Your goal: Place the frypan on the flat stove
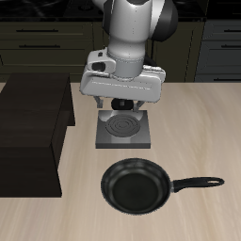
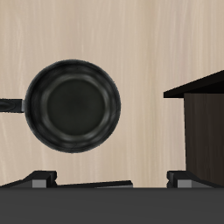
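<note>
Above the flat stove point(image 1: 123, 130), toward the back of the worktop point(image 1: 198, 122), the arm hangs with its wrist pointing straight down, its bulky grey head just beyond the stove's far edge. The tool point(image 1: 120, 105) is raised clear of everything and carries nothing; its fingertips point(image 2: 42, 178) sit far apart in the wrist view, so it is spread wide. The frypan point(image 1: 136, 185) lies flat on the worktop, nearer the front edge than the stove and just apart from it, handle stretched sideways. A large dark box point(image 1: 33, 132) stands beside the stove.
</note>
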Motion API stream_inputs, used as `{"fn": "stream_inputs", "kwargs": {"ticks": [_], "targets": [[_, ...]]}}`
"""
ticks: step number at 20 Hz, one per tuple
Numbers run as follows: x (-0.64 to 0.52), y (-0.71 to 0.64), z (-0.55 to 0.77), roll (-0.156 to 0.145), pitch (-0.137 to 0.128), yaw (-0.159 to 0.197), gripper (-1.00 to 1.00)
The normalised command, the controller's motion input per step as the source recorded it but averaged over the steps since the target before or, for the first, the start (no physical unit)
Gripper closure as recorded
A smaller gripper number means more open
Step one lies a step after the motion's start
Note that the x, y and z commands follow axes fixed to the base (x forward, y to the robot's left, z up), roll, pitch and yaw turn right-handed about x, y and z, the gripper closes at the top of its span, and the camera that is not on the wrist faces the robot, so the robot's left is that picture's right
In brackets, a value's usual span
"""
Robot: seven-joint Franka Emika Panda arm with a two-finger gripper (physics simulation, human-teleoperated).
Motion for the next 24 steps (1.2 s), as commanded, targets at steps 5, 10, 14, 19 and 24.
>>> {"fn": "stream_inputs", "kwargs": {"ticks": [5, 10, 14, 19, 24], "targets": [[0.18, -0.05, -0.02, -0.012, 0.010, -0.009, -1.00], [0.20, -0.01, -0.01, 0.003, 0.005, 0.013, -1.00], [0.17, 0.04, -0.12, 0.000, 0.022, 0.045, -1.00], [0.11, 0.04, -0.04, 0.006, 0.005, -0.012, -1.00], [0.08, 0.01, 0.04, -0.010, -0.019, 0.004, -1.00]]}}
